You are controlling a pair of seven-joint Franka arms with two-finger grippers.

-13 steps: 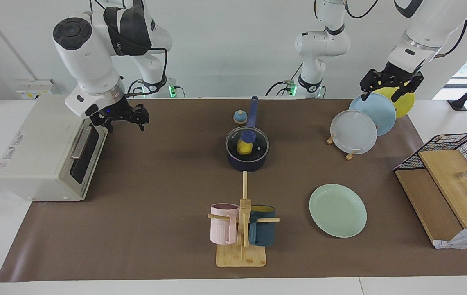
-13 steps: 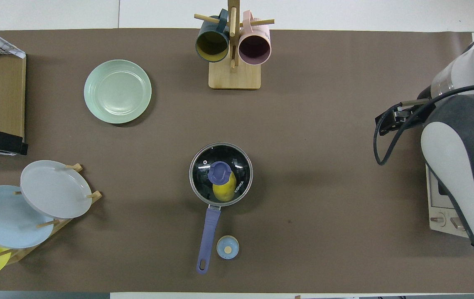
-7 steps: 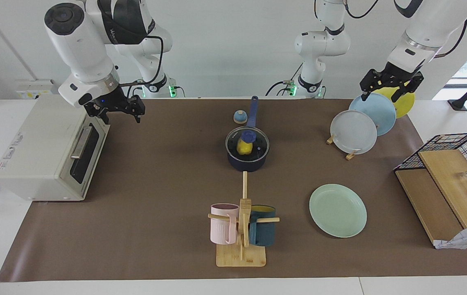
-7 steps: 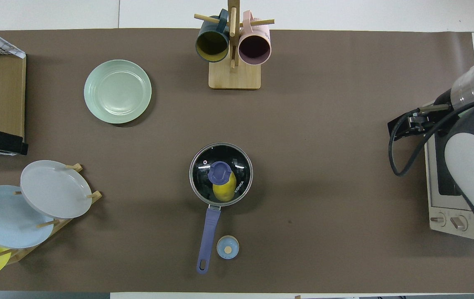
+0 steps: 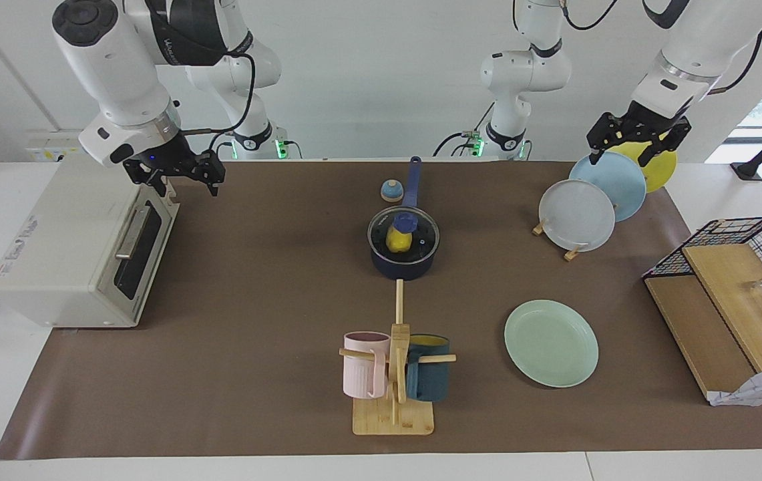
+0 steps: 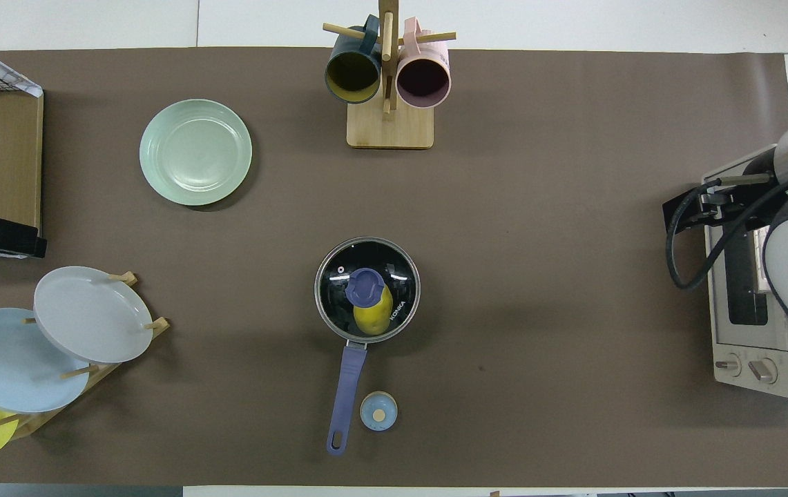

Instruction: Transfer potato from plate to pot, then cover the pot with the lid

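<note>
The dark blue pot (image 5: 405,262) stands mid-table, its long handle (image 6: 345,393) pointing toward the robots. The glass lid (image 5: 421,230) with its blue knob (image 6: 364,286) sits on the pot. The yellow potato (image 6: 374,316) lies inside and shows through the glass. The mint-green plate (image 5: 551,343) is bare, farther from the robots than the pot and toward the left arm's end; it also shows in the overhead view (image 6: 195,152). My right gripper (image 5: 188,182) is open and empty, raised over the toaster oven's front corner. My left gripper (image 5: 622,152) is open and empty above the plate rack.
A toaster oven (image 5: 80,247) stands at the right arm's end. A mug tree (image 5: 394,374) with a pink and a dark blue mug is farther out than the pot. A small blue-topped knob (image 5: 391,191) lies beside the pot's handle. A plate rack (image 5: 578,214) and a wire basket (image 5: 741,234) stand at the left arm's end.
My right gripper has risen and drawn back toward its end of the table, to the toaster oven's corner. The left arm, pot and lid have not moved.
</note>
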